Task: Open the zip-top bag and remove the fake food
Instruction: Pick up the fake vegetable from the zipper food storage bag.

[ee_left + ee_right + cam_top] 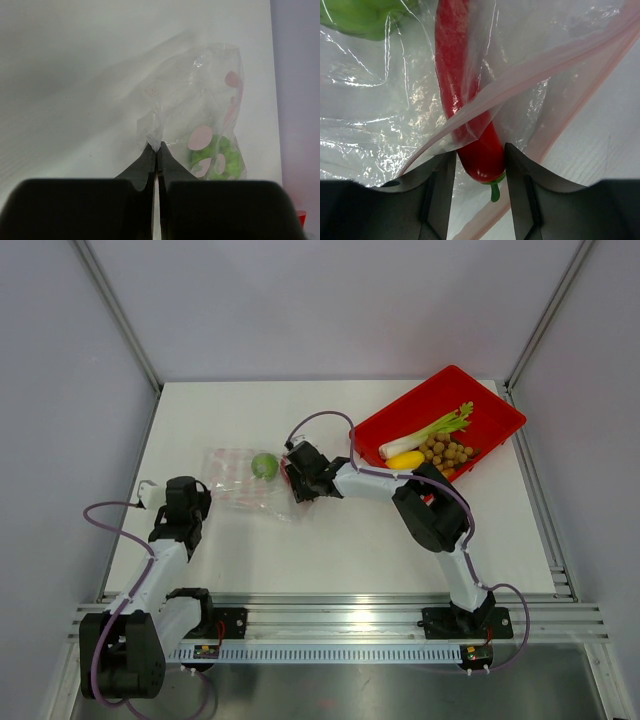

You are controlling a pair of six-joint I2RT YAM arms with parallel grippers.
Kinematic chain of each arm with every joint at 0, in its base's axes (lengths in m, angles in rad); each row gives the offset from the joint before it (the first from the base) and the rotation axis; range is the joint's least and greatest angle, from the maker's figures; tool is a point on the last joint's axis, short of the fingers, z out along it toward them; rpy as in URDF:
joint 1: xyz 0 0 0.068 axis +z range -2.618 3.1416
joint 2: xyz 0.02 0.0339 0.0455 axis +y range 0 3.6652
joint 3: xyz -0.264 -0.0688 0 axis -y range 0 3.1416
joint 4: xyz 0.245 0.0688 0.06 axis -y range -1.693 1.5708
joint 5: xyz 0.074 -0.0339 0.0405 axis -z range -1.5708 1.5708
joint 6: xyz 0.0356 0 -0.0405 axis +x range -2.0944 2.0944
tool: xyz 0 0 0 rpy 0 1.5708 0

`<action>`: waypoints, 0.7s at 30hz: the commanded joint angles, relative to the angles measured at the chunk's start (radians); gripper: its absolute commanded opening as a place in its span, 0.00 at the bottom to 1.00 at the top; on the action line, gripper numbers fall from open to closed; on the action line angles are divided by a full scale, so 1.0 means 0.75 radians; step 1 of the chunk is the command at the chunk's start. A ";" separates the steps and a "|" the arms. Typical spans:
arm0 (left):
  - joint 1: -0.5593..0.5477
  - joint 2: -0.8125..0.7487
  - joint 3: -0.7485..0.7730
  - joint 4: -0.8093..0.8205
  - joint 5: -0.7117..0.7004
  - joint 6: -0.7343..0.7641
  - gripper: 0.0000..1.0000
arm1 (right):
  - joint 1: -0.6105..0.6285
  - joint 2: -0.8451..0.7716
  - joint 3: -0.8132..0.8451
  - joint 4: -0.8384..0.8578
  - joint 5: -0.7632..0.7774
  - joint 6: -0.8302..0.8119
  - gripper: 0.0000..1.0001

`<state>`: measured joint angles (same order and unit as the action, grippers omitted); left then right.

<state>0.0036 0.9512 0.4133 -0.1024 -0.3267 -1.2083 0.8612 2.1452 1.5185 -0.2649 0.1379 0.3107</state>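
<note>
White table [350, 550]: left fingers [147, 162] pinch the zip-top bag [200, 100], right fingers [440, 190] clamp a red chili [477, 150] at its mouth

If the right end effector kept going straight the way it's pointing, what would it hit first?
The red pepper, already between the right end effector's fingers, half out of the bag. The green fruit lies further in, left of that line; depth is unclear.
</note>
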 commanded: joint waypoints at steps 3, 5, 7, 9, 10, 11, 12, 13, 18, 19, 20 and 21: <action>0.003 0.006 0.058 0.065 -0.008 0.020 0.00 | 0.009 0.001 0.055 -0.025 0.045 -0.022 0.42; 0.005 0.006 0.058 0.063 -0.010 0.020 0.00 | 0.009 -0.011 0.055 -0.031 0.045 -0.020 0.40; 0.005 0.004 0.060 0.059 -0.014 0.016 0.00 | 0.011 -0.030 0.041 -0.033 0.059 -0.007 0.40; 0.005 0.002 0.060 0.053 -0.018 0.014 0.00 | 0.009 -0.064 0.029 -0.037 0.080 0.009 0.39; 0.003 0.000 0.058 0.053 -0.018 0.012 0.00 | 0.011 -0.077 0.025 -0.056 0.078 0.011 0.39; 0.005 -0.002 0.054 0.055 -0.018 0.008 0.00 | 0.009 -0.105 0.025 -0.062 0.080 0.023 0.39; 0.003 -0.004 0.054 0.055 -0.022 0.006 0.00 | 0.009 -0.121 0.015 -0.072 0.090 0.027 0.38; 0.005 -0.004 0.056 0.051 -0.025 0.006 0.00 | 0.011 -0.140 0.008 -0.078 0.094 0.038 0.38; 0.005 -0.008 0.054 0.042 -0.027 -0.003 0.00 | 0.007 -0.191 0.070 -0.254 0.129 0.083 0.37; 0.005 -0.008 0.054 0.042 -0.027 -0.001 0.00 | 0.007 -0.197 0.074 -0.274 0.129 0.095 0.37; 0.005 -0.008 0.054 0.042 -0.027 -0.001 0.00 | 0.005 -0.211 0.078 -0.289 0.129 0.101 0.36; 0.003 -0.008 0.054 0.042 -0.029 -0.003 0.00 | 0.003 -0.220 0.084 -0.321 0.121 0.105 0.37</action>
<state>0.0036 0.9512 0.4133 -0.1032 -0.3271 -1.2087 0.8616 2.0537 1.5318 -0.4263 0.1978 0.3565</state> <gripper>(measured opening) 0.005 0.436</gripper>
